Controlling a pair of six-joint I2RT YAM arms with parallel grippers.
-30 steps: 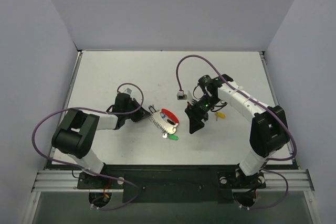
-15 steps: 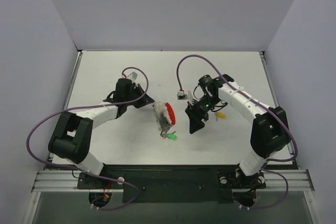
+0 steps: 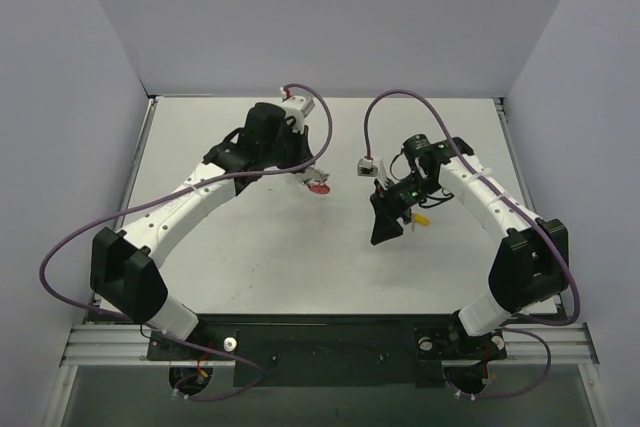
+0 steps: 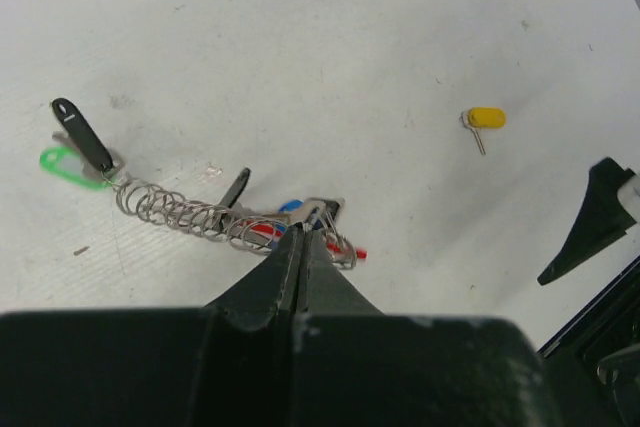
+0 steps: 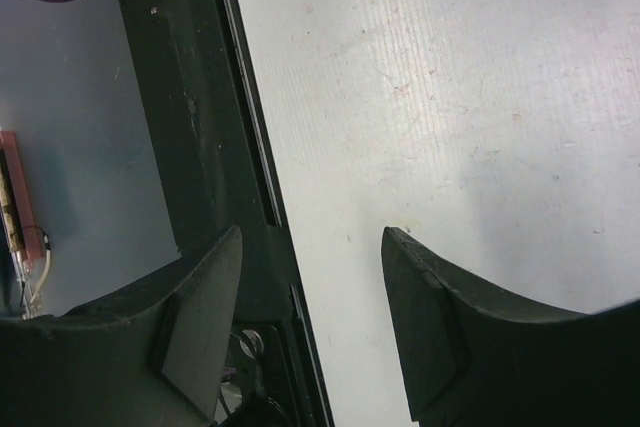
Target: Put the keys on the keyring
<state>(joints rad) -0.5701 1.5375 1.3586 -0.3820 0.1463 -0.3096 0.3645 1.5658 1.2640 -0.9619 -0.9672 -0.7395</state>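
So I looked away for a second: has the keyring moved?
Yes. Clamped in the left gripper, the keyring went from mid-table toward the table's far edge.

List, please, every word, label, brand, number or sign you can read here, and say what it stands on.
None can be read in any view.
The heads of the yellow key, black key and green key show no markings.
A pink strip at the right wrist view's left edge is too blurred to tell.

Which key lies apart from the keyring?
The yellow key, alone on the table. The green key, black key and red key sit along the keyring gripped by the left pincer.
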